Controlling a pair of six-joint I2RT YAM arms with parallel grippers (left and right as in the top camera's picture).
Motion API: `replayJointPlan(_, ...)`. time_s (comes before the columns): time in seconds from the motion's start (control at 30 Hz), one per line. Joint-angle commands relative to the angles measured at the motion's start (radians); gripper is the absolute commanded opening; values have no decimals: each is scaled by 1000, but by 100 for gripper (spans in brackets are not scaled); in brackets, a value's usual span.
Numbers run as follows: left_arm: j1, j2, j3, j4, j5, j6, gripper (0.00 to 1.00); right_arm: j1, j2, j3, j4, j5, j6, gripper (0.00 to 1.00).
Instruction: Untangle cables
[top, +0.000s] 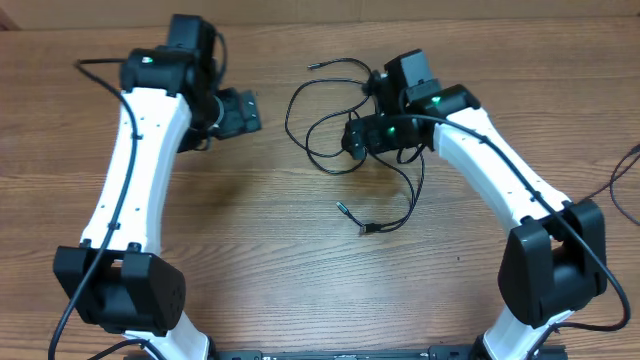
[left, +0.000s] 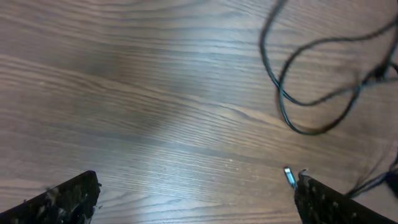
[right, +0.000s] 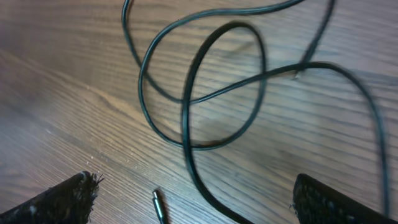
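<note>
Starting on the left: left end effector (top: 240, 112) above bare table (top: 280, 260), fingers spread wide apart, holding nothing. In the left wrist view, only wood right under it, with the cables (left: 280, 102) off to one side and a small plug (left: 289, 176) just beside one finger tip.

Moving to the middle: thin black cables (top: 291, 118) lying in loose loops on the table, crossing over each other, with loose ends nearer the front edge. Tangled, so the job not done yet.

Moving to the right: right end effector (top: 358, 135) right over the loops, fingers also wide apart, clamped on nothing. In the right wrist view, two loops of cables (right: 186, 124) crossing on the wood between the finger tips, and a little plug (right: 158, 205) near the bottom.

Could go wrong from here:
- Closing on two cords at once, at a crossing, and pulling the knot tighter.
- Dragging the whole bunch across the table, with no other end effector pinning it down.
- Missing the cord, so thin and flat on the wood.

Best to grab one cord only, away from any crossing.
</note>
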Motion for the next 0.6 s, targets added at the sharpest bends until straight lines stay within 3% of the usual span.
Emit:
replayJointPlan(0.0,14,-15,3,-8,1,-30,100,29,-9,-69,55,-2,-20,98)
replayJointPlan(0.13,11,-15,3,-15,2,-30,100,35,-9,-129,156,33,-19,78)
replayJointPlan(0.2,10,-15,3,-18,2,-30,100,35,-9,-142,184,55,-12,61)
replayJointPlan(0.3,8,-15,3,-28,1,-30,100,35,-9,-142,206,89,23,25)
replayJointPlan(0.37,7,-15,3,-33,1,-30,100,35,-10,-126,202,85,27,8)
replayJointPlan(0.4,7,-15,3,-34,2,-30,100,35,-11,-109,192,81,36,4)
replayJointPlan(0.57,7,-15,3,-32,0,-29,100,35,-37,73,89,51,37,4)
